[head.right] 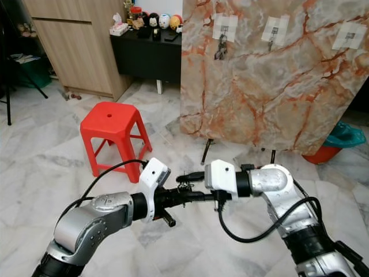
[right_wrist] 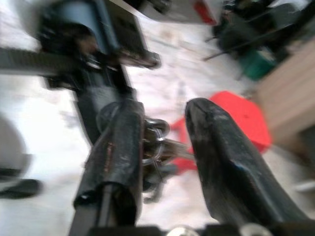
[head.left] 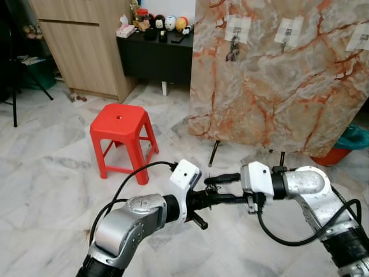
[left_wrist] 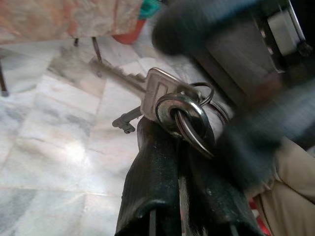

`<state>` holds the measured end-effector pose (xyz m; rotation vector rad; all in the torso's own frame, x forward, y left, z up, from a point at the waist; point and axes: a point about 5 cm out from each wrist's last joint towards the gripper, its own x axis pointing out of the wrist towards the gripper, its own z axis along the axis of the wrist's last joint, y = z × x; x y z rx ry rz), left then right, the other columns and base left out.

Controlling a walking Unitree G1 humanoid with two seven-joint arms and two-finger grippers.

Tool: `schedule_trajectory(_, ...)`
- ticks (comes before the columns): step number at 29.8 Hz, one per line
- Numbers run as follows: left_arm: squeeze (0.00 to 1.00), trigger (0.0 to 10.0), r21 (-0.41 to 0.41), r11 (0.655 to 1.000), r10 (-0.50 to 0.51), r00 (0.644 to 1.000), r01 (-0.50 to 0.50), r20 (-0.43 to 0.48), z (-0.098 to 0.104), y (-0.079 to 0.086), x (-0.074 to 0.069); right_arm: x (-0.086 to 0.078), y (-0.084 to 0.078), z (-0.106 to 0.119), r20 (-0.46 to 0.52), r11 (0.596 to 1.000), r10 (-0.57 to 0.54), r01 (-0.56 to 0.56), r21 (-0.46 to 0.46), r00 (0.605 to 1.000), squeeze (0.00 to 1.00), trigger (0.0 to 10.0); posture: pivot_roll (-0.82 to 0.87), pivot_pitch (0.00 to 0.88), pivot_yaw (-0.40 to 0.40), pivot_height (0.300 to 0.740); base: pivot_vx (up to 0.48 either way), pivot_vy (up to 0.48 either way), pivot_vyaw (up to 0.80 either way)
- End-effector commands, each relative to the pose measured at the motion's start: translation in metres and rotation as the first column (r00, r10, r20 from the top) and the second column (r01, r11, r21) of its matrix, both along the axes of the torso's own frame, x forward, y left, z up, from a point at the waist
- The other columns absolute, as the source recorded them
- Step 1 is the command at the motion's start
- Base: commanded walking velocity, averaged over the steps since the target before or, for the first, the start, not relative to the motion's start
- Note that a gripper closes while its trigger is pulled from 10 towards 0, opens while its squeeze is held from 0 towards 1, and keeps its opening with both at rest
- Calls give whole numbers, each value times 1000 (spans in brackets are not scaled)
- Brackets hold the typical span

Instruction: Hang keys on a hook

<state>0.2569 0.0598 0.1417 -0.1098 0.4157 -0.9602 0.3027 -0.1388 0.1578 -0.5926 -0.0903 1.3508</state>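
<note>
A bunch of keys (left_wrist: 160,93) on a metal ring (left_wrist: 186,117) sits at the tips of my left gripper (left_wrist: 174,135), which is shut on the ring. Both arms meet low over the floor. My left gripper (head.left: 211,194) points right and my right gripper (head.left: 213,189) points left. The right gripper (right_wrist: 157,115) is open, with one finger (right_wrist: 115,157) against the ring and the other finger (right_wrist: 231,162) apart from it. Ahead stands a marble board (head.left: 277,86) with three hooks; another bunch of keys (head.left: 232,51) hangs on the left hook, and the middle hook (head.left: 287,34) holds something small.
A red plastic stool (head.left: 121,124) stands to the left, on the marble floor. Behind it are a wooden cabinet (head.left: 86,46) and a black sideboard (head.left: 155,57) with small figures on top. A teal bag and an orange basin (head.left: 346,147) lie by the board's right foot.
</note>
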Motion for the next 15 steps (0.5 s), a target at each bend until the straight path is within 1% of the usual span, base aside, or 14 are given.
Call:
schedule_trajectory(1,0,10000,-13,999,-53,999,53,7,3,-8,-4,15,-9,11,140,992,-119,123,-19,983,0,10000,4,0,-17,740,0,0,0)
schedule_trajectory(2,0,10000,-13,999,-53,999,53,7,3,-8,-4,17,-9,11,162,990,-135,141,-24,977,0,10000,4,0,-17,740,0,0,0)
schedule_trajectory(4,0,10000,-13,998,-54,999,54,7,3,-8,-5,19,-9,15,167,986,-166,166,14,972,0,10000,4,0,-17,740,0,0,0)
schedule_trajectory(11,0,10000,-12,998,-54,999,54,5,3,-8,-5,21,-8,23,182,978,-194,177,107,964,0,10000,4,0,-16,740,0,0,0)
schedule_trajectory(15,0,10000,-15,998,-59,998,59,3,3,-10,-5,23,-7,34,169,962,-214,177,209,962,0,10000,0,0,-13,740,0,0,0)
